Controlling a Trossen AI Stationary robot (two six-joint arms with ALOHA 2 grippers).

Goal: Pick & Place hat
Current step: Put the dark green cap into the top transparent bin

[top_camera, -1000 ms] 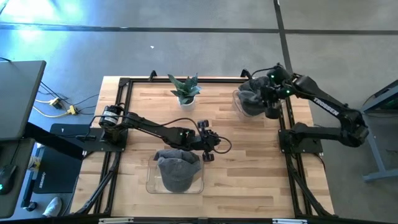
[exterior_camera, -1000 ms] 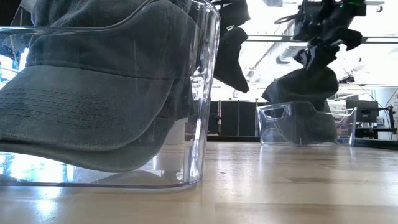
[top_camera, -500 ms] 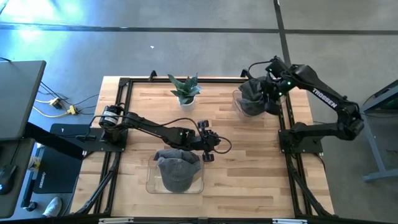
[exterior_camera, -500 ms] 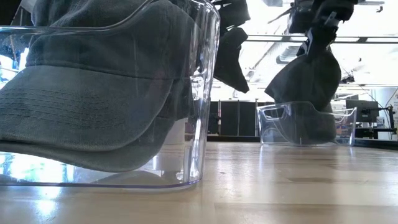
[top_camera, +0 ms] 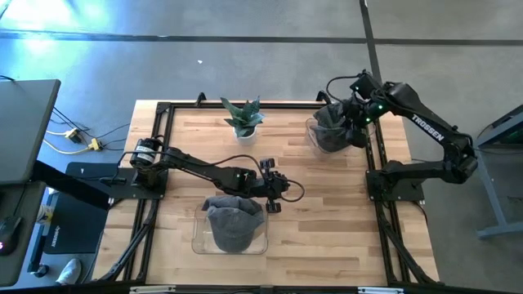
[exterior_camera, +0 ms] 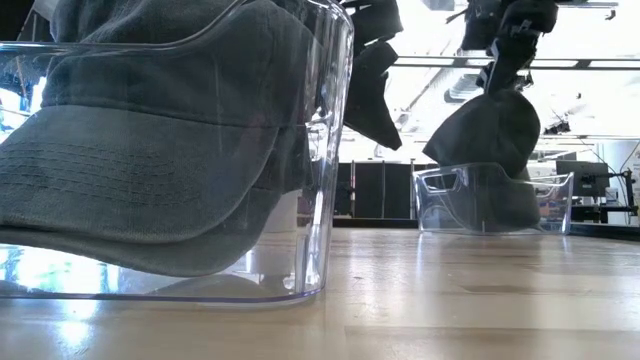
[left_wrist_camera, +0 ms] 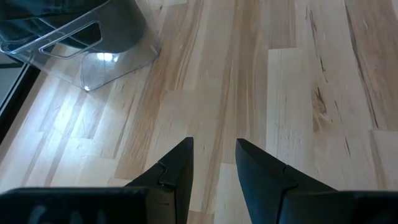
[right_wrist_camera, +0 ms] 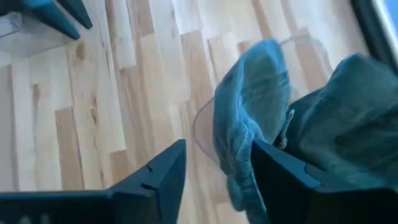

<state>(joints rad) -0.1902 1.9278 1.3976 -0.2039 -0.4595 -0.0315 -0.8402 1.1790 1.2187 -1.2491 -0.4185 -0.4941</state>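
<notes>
A butcher-block table (top_camera: 327, 204) of pale wooden strips, framed by black rails, is seen from above. Two clear plastic bins are set on it. The near bin (top_camera: 200, 237) stands at the front edge, left of centre, and is filled by a grey-green cap (top_camera: 233, 226), whose stitched brim is pressed against the bin's clear wall in the low view (exterior_camera: 130, 190). The far bin (top_camera: 312, 135) stands at the right rear corner of the table, and a second hat (top_camera: 331, 126) of the same dark grey-green cloth is found in it. This hat is shown crumpled and bunched rather than lying flat: in the low view (exterior_camera: 490, 130) its crown is humped well above the bin's rim while its lower part is seen through the clear wall (exterior_camera: 440, 200). In the right wrist view (right_wrist_camera: 249, 124) a fold of the fabric is seen draped over the bin's edge.

The right gripper (top_camera: 359, 114) is held above this hat, and its fingers (right_wrist_camera: 161, 171) are parted, with the cloth lying between and beyond them; whether the cloth is still touched cannot be told. The left gripper (top_camera: 274, 194) is held low over bare wood just behind the near bin, its fingers (left_wrist_camera: 180, 165) set narrowly apart with nothing between them. A small potted plant (top_camera: 243, 118) stands at the rear of the table.
</notes>
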